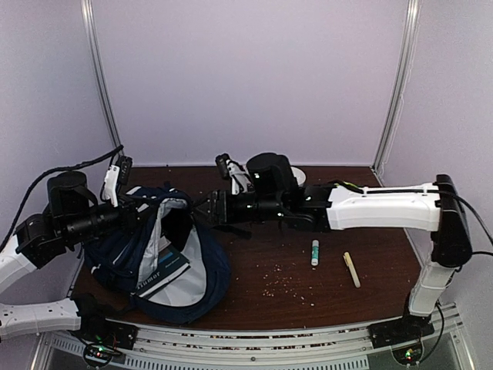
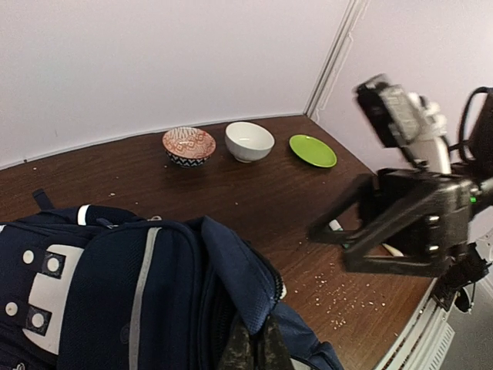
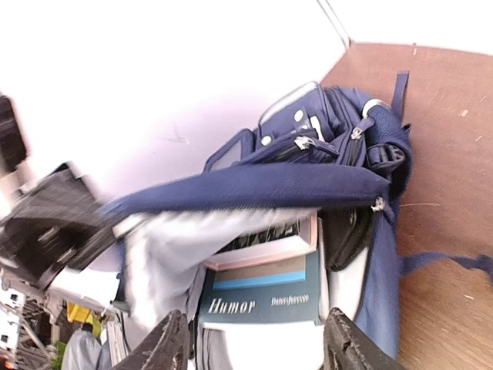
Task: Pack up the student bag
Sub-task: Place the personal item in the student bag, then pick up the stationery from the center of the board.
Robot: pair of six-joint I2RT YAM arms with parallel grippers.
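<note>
Right wrist view: fingers (image 3: 166, 347) of the right gripper (image 3: 258, 348) are standing spread and grasping nothing at the bottom edge, facing the open student bag (image 3: 254, 185) filling the centre and holding a Humor book (image 3: 262, 297), while the left gripper (image 1: 140, 215) is clenching the bag's rim at top view's centre left.

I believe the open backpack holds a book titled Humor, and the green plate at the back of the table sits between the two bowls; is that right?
Not quite: the green plate sits at the end of the row; the white bowl is between it and the patterned bowl, as the left wrist view shows. The backpack does hold the Humor book.
</note>
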